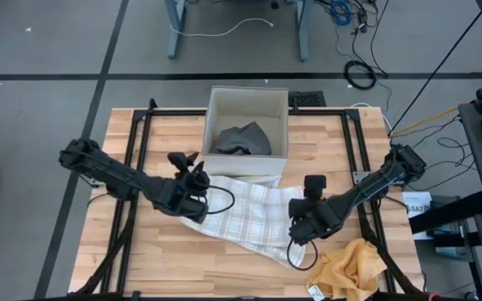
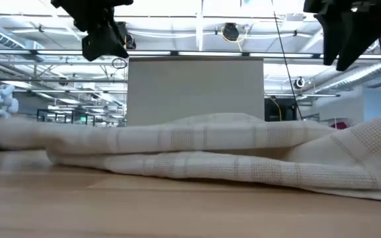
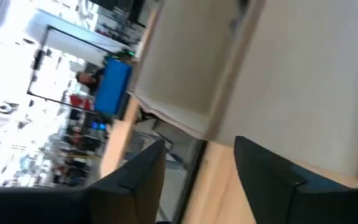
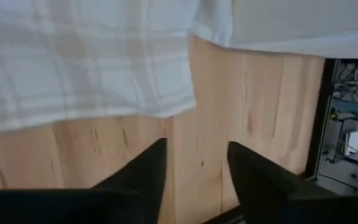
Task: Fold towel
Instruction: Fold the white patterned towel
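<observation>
The towel [image 1: 249, 216] is white with a faint plaid and lies rumpled in loose layers on the wooden table [image 1: 141, 267]; its far edge reaches the foot of the box. My left gripper [image 1: 201, 177] hovers open over the towel's left end, pointing toward the box, and in the left wrist view [image 3: 197, 180] nothing is between its fingers. My right gripper [image 1: 299, 227] hangs open over the towel's right part. In the right wrist view [image 4: 197, 168] it tilts down over bare wood just off the towel's edge [image 4: 135, 112]. In the low view both arms are well above the towel [image 2: 197, 152].
A white open box [image 1: 246, 134] holding a grey cloth [image 1: 243, 139] stands at the far middle of the table. A yellow cloth [image 1: 354, 267] lies at the near right corner. Black frame rails [image 1: 132, 209] run along both sides. Bare wood shows at the near left.
</observation>
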{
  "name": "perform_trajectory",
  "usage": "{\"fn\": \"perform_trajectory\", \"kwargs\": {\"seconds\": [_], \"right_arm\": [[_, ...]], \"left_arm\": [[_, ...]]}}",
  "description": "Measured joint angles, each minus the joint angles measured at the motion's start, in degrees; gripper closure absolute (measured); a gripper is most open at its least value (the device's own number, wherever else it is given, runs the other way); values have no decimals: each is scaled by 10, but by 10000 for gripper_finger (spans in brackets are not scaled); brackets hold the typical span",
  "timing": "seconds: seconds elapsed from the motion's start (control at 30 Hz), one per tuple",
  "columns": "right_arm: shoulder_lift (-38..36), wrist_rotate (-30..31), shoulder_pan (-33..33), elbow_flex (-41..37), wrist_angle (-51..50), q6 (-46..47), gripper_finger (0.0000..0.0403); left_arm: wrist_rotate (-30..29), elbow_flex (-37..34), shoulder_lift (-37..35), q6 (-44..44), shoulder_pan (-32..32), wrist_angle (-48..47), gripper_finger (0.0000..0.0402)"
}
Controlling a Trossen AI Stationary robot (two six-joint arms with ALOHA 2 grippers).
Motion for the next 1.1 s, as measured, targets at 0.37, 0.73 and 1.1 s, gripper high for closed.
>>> {"fn": "perform_trajectory", "kwargs": {"seconds": [0.37,0.73,1.1], "right_arm": [[-17,-87,65,0,322,-75,216],[74,-125,118,0,391,-20,246],[112,-123,132,0,399,26,257]], "left_arm": [[327,0,0,85,-77,54,193],[368,-15,12,61,-219,158,225],[407,-66,108,47,-257,248,230]]}}
